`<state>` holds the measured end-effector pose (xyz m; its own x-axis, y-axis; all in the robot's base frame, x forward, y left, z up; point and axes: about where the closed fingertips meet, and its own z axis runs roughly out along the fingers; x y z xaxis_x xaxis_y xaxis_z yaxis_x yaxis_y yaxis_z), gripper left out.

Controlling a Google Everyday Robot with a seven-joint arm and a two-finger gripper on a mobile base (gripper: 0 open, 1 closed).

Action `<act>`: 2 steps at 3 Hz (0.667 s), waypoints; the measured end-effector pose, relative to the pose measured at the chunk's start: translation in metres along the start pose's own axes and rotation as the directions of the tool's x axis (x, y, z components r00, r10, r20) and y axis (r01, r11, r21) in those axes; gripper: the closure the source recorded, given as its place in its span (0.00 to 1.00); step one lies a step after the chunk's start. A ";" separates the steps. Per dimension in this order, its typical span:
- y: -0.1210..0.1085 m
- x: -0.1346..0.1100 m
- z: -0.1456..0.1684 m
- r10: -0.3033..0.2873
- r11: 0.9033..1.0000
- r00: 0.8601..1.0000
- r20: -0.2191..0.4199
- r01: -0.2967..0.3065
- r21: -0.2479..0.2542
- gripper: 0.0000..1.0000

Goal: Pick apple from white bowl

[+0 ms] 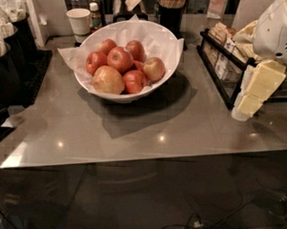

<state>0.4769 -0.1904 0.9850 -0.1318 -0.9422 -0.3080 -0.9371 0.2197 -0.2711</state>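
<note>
Apple (154, 68): round, red-tan, glossy, lying at the right inside the bowl (116, 97).
Bowl: wide, white, holding crinkled paper.
Gripper (253, 95): pale, blocky, hanging well right of the bowl; jaws' opening cannot be told.

1. Noted white bowl (118, 97) as glossy, smooth, ceramic-like; lined w/ crinkled matt paper (156, 38).
2. Saw waxy shine w/ bright highlight on apple (154, 68) skin.
3. Found countertop (147, 128) smooth, semi-gloss grey, w/ lamp reflections.
4. Took paper cup (79, 20) for matt paper.
5. Spotted gripper (249, 99) at right edge, over counter beside black wire rack (214, 74): cream, matt, plastic-looking.
</note>
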 end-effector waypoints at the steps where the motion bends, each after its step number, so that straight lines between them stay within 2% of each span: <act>1: -0.041 -0.049 0.023 -0.044 0.996 0.986 0.160 0.055 -0.066 0.00; 2: -0.066 -0.097 0.045 -0.075 0.981 0.959 0.272 0.121 -0.154 0.00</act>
<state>0.5663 -0.1025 0.9913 0.0323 -0.8514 -0.5235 -0.9848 0.0624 -0.1624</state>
